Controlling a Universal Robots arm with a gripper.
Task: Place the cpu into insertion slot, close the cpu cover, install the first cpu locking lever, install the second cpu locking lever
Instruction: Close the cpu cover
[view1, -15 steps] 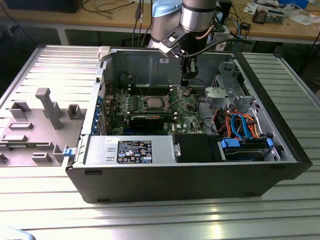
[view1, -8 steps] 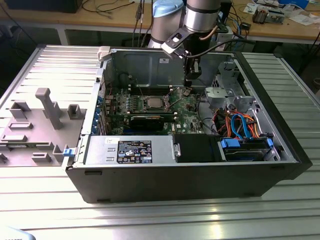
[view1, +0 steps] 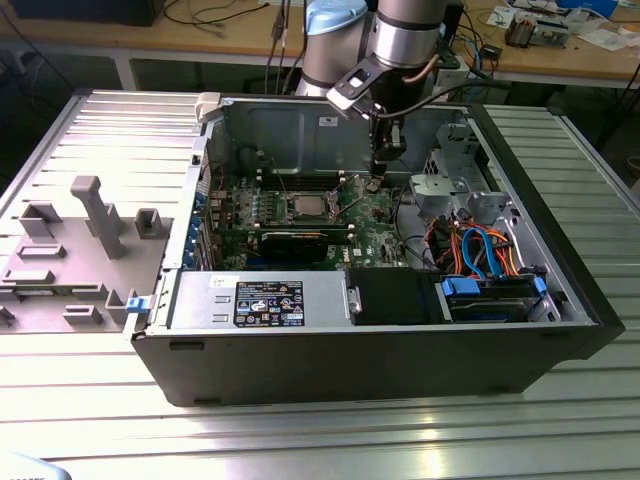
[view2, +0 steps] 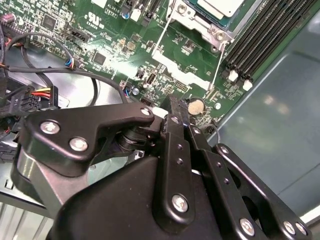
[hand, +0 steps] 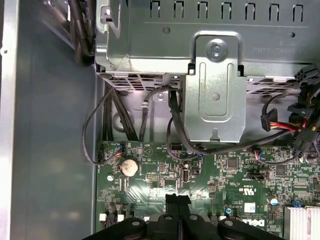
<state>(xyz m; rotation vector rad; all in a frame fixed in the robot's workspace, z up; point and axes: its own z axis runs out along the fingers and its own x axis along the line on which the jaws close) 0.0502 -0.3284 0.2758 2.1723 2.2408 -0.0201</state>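
Claw (view2: 173, 103), fingers closed together, sits over the motherboard (hand: 225, 175) just beside the coin cell (view2: 195, 106), the socketed cpu (view2: 220, 6) near it.

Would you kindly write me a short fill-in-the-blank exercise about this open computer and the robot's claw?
1. The cpu is seated on the ____ motherboard.
2. The shut claw grips ____.
3. Beside the claw's tip on the board lies a round, silver coin-cell ____.
Missing words: green; nothing; battery.
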